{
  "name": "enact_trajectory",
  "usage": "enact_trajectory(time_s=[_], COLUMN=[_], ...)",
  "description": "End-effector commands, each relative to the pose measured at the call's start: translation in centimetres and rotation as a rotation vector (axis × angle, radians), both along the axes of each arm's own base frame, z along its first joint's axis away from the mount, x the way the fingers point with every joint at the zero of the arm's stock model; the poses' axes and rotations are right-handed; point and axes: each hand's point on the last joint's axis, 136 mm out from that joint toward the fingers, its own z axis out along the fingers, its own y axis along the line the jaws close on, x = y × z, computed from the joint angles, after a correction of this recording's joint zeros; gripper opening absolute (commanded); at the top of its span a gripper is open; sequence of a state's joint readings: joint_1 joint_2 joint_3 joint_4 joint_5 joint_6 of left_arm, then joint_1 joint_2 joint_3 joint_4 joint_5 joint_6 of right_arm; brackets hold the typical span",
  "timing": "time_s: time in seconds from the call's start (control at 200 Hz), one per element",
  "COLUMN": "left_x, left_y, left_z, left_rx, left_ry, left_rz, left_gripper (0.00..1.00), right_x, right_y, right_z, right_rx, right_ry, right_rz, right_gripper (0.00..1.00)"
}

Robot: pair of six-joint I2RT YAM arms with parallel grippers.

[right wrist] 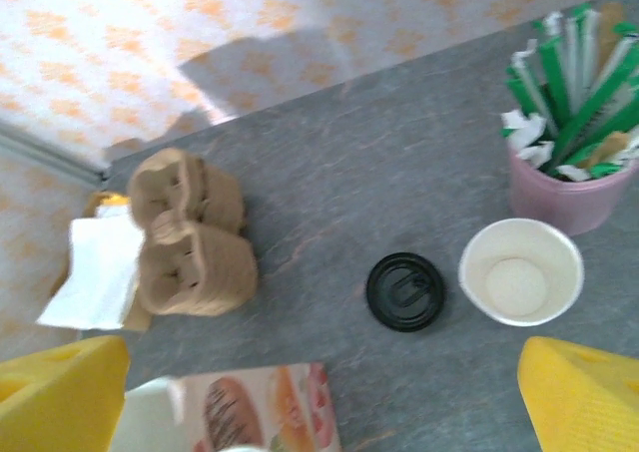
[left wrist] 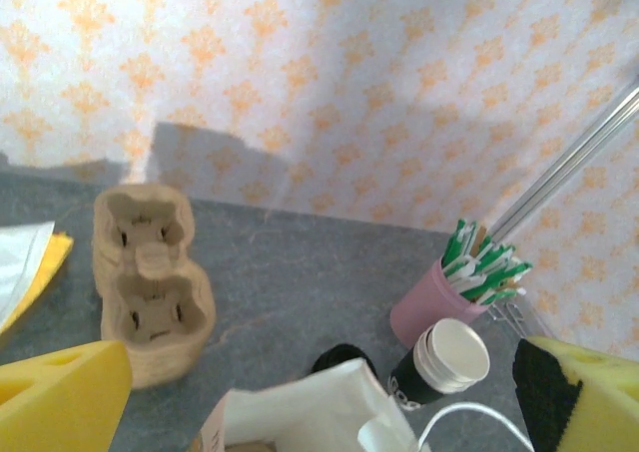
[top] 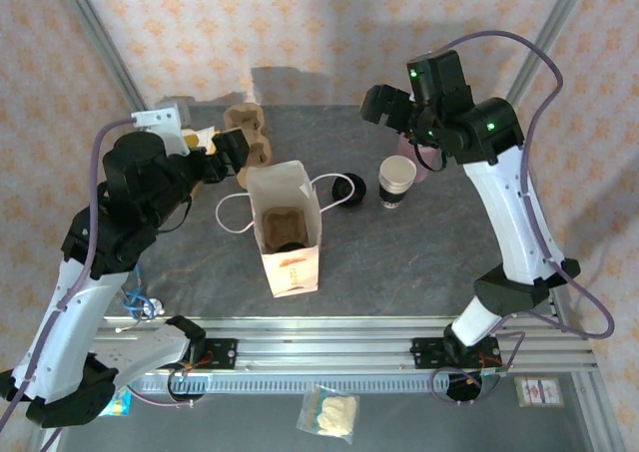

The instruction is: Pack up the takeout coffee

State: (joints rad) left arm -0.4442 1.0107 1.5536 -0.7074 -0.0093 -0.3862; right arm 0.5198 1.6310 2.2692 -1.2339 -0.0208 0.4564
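The left gripper (left wrist: 319, 402) and right gripper (right wrist: 319, 397) are held wide and empty, since the lid (right wrist: 404, 290), laid beside the cup (right wrist: 521, 272), must likely be fitted first.

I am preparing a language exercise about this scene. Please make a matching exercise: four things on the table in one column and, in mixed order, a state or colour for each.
1 black lid
2 paper cup
3 pink cup
4 pulp tray

a brown, with cup pockets
b lying flat, off its cup
c holding green-and-white straws
d standing open, uncovered

Pairs: 1-b; 2-d; 3-c; 4-a
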Motion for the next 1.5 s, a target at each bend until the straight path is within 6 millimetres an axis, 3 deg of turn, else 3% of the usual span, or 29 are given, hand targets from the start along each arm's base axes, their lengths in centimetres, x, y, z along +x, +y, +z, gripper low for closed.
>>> enact_trajectory(time_s=[0.0, 0.36, 0.626, 0.936, 1.271, 1.496], left_x=[0.8, 5.7, 8.0, 7.5, 6.2, 5.9], left_y=[-0.2, -4.7, -6.9, -11.8, -14.7, -16.8], left_z=[1.2, 2.1, 1.3, 1.2, 0.7, 0.0], left_rx=[0.046, 0.048, 0.035, 0.107, 0.114, 0.142], left_ry=[-0.018, -0.027, -0.031, -0.029, -0.026, -0.030], left_rz=[-0.009, -0.129, -0.155, -0.224, -0.289, -0.334], left_gripper=[0.99, 0.99, 0.98, 0.98, 0.98, 0.98], right_x=[2.3, 7.4, 9.6, 9.1, 7.1, 6.7], right_y=[-2.4, -11.0, -13.8, -15.9, -18.6, -20.3], right_z=[-1.4, -6.1, -7.5, -8.4, -9.8, -10.9], right_rx=[-0.055, -0.074, -0.073, -0.068, 0.002, 0.056], right_ry=[0.004, 0.091, 0.106, 0.117, 0.139, 0.154], right_rz=[-0.084, -0.290, -0.355, -0.381, -0.406, -0.429], right_gripper=[0.99, 0.87, 0.83, 0.83, 0.82, 0.70])
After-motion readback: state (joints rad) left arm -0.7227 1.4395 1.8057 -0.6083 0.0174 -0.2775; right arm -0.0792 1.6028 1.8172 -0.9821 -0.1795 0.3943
